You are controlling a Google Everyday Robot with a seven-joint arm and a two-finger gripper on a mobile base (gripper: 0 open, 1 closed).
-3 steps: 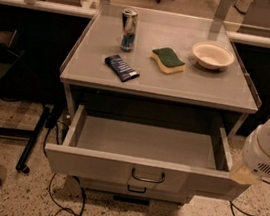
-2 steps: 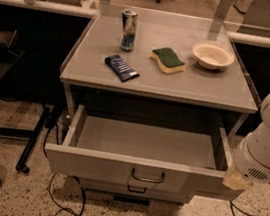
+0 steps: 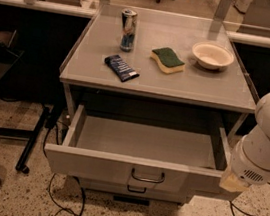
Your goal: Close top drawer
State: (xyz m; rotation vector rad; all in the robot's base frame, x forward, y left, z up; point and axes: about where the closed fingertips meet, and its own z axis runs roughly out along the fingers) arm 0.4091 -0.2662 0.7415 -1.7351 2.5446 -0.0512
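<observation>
The top drawer (image 3: 91, 165) stands pulled open at lower centre, under the surface (image 3: 199, 84). The hand (image 3: 233, 183) sits at lower right, seemingly touching the drawer's front corner there; wide or narrow, I cannot tell.

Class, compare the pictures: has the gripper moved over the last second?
Yes. The gripper has shifted slightly left and down, towards the right front corner of the top drawer, which is open and has not moved.
</observation>
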